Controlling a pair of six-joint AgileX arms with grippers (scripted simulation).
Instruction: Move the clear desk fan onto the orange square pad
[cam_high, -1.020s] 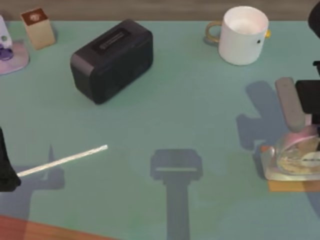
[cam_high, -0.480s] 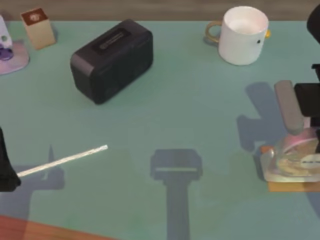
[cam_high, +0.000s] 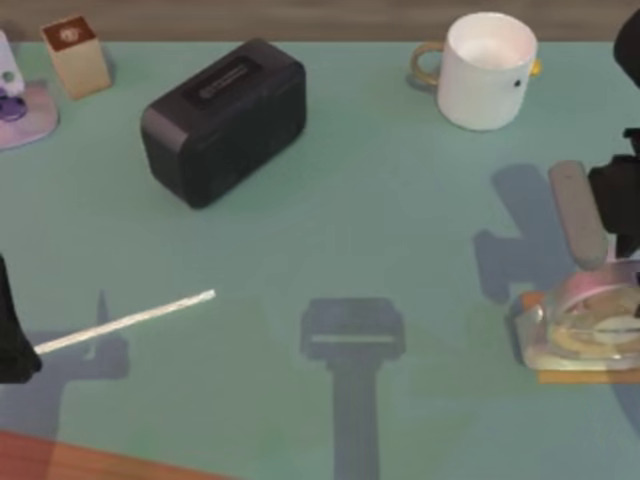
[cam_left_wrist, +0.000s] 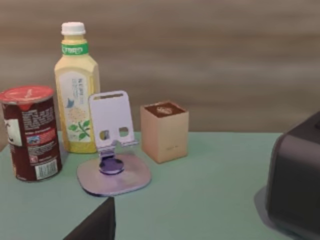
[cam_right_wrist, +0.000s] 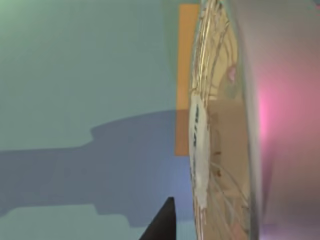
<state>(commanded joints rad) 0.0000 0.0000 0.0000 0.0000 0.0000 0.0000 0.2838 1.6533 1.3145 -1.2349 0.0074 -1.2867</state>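
Clear desk fan (cam_high: 590, 322) lies at the table's (cam_high: 400, 200) right edge from above, resting over the orange square pad (cam_high: 585, 377), of which only a thin strip shows under its near side. My right gripper (cam_high: 612, 275) reaches in from the right edge, the dark wrist just above the fan and one grey finger (cam_high: 577, 212) slanting down to the fan's pinkish rim; I cannot tell from here how my jaws stand. My left arm (cam_high: 12, 330) sits parked at the left edge. Farther back stand a black rounded box (cam_high: 222, 118), a white mug (cam_high: 488, 68) and a small wooden block (cam_high: 76, 55). My left wrist view looks past a phone stand (cam_left_wrist: 113, 150), a yellow bottle (cam_left_wrist: 77, 90) and a red can (cam_left_wrist: 31, 132). My right wrist view is filled by the fan's silvery rim and tan blades (cam_right_wrist: 220, 130) close against the camera, with the pad (cam_right_wrist: 186, 75) just beside it on the green surface; my jaws cannot be read there either.
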